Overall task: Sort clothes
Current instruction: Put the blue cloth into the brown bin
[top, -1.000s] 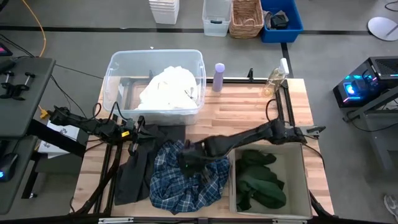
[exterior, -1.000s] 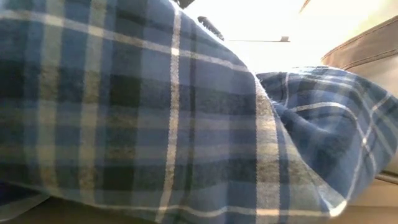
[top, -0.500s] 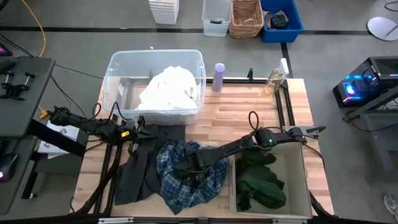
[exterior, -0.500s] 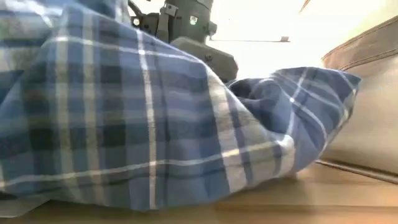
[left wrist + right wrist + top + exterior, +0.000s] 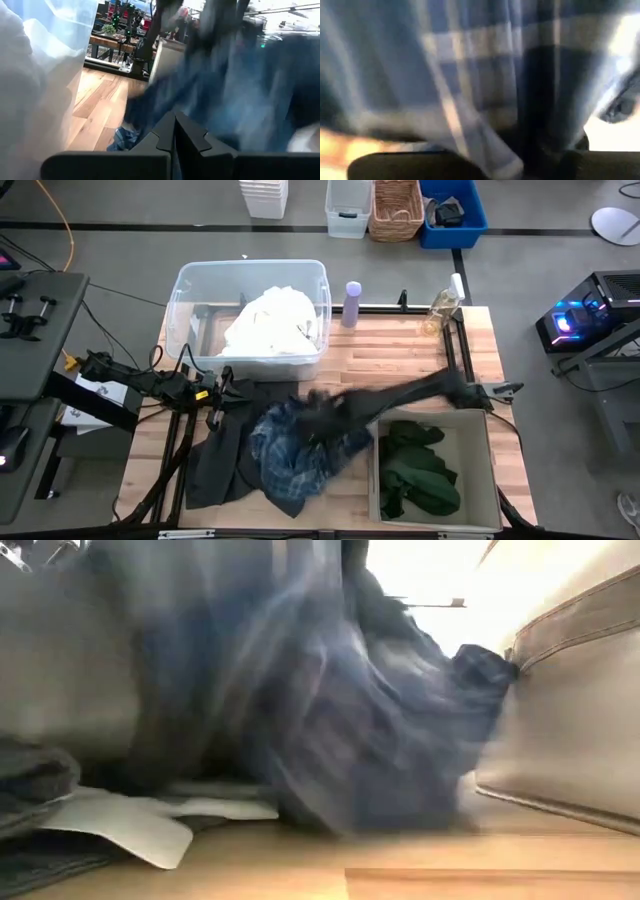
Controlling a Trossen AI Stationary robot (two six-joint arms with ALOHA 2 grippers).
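The blue-and-white plaid shirt (image 5: 298,455) is bunched at the table's front middle and fills the low view (image 5: 330,710) as a blur. My right gripper (image 5: 318,406) is shut on it, reaching in from the right. A black-grey piece (image 5: 213,465) lies flat to the shirt's left. My left gripper (image 5: 222,393) waits shut over that piece's far end; whether it touches the piece I cannot tell. White clothes (image 5: 270,320) lie in the clear tub (image 5: 185,290). A dark green piece (image 5: 415,465) lies in the beige bin (image 5: 487,470). My right gripper holds a gathered bunch of the plaid shirt near its far end (image 5: 322,420), coming from above. Blur and the cloth (image 5: 470,100) pressed around the fingers hide how many layers it has. The shirt trails below the gripper, its near end (image 5: 288,492) on the table.
A purple bottle (image 5: 352,303) and a clear bottle (image 5: 443,308) stand at the table's far edge. The beige bin's wall (image 5: 570,710) is right beside the shirt. Bare wood (image 5: 385,365) lies between the tub and the bin. Baskets and crates stand on the floor beyond.
My right gripper came down onto the crumpled plaid shirt, shut on it, and has swung up and toward the far edge. The shirt has been gathered from a crumpled heap into a tighter bunch. Its far part has risen while its near end stays on the table.
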